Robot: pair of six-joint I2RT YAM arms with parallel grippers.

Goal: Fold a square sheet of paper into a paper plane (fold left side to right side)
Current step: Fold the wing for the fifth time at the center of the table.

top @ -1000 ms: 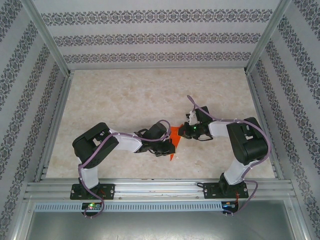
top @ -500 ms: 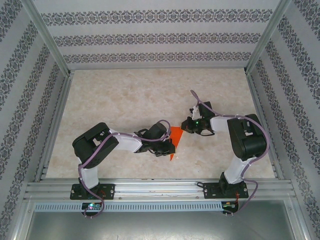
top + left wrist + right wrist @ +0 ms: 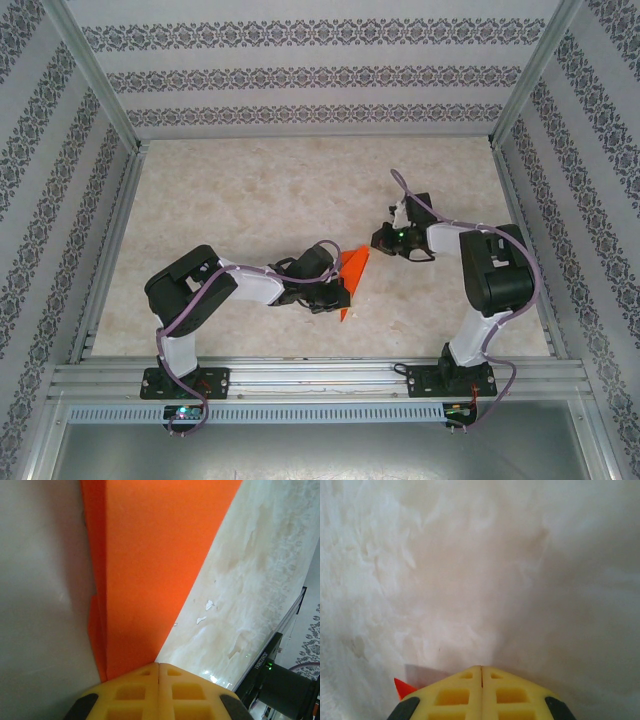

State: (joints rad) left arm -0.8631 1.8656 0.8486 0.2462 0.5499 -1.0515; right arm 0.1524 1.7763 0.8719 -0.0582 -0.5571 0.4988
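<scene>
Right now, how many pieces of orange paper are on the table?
1: a folded orange sheet near the middle of the table, held in the left gripper; a second piece could be hidden beneath it.

— What is the tabletop [image 3: 250,190] like?
— Pale beige with a cloudy, marbled pattern, and a slight sheen.
— What lies on it?
— One piece of orange paper [image 3: 353,272], folded into a narrow, pointed shape, near the middle towards the near edge. A few small white flecks [image 3: 207,603] mark the surface just beside it.
</scene>
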